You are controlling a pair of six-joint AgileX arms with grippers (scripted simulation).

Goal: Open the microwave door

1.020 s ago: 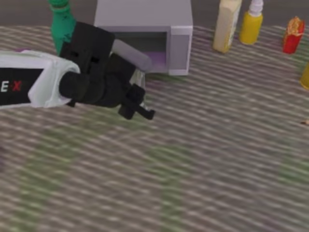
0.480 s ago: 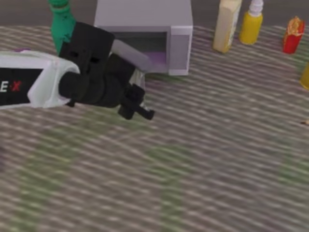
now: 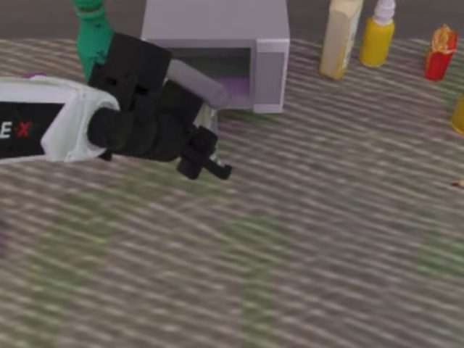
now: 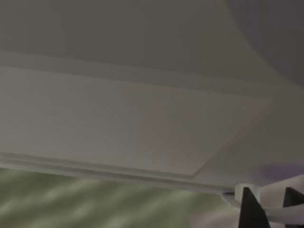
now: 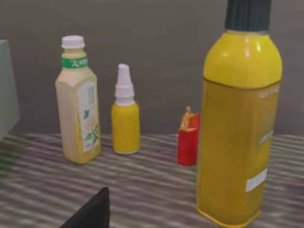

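The light-grey microwave (image 3: pixel 217 22) stands at the table's far edge, left of centre. Its door (image 3: pixel 199 81) is swung out to the left, and the lilac-grey interior (image 3: pixel 235 81) shows. My left gripper (image 3: pixel 209 161) sits at the door's free edge, just in front of the microwave. In the left wrist view the door panel (image 4: pixel 118 118) fills the picture. Two dark fingertips (image 4: pixel 249 211) there stand close on either side of a pale handle piece (image 4: pixel 273 213). My right gripper (image 5: pixel 92 216) is out of the top view and shows only as a dark corner.
A green bottle (image 3: pixel 90 36) stands just left of the microwave, behind my left arm. Right of the microwave are a cream bottle (image 3: pixel 341 36), a small yellow squeeze bottle (image 3: pixel 377 36) and a red carton (image 3: pixel 440 52). A tall yellow bottle (image 5: pixel 237 128) stands close to my right wrist.
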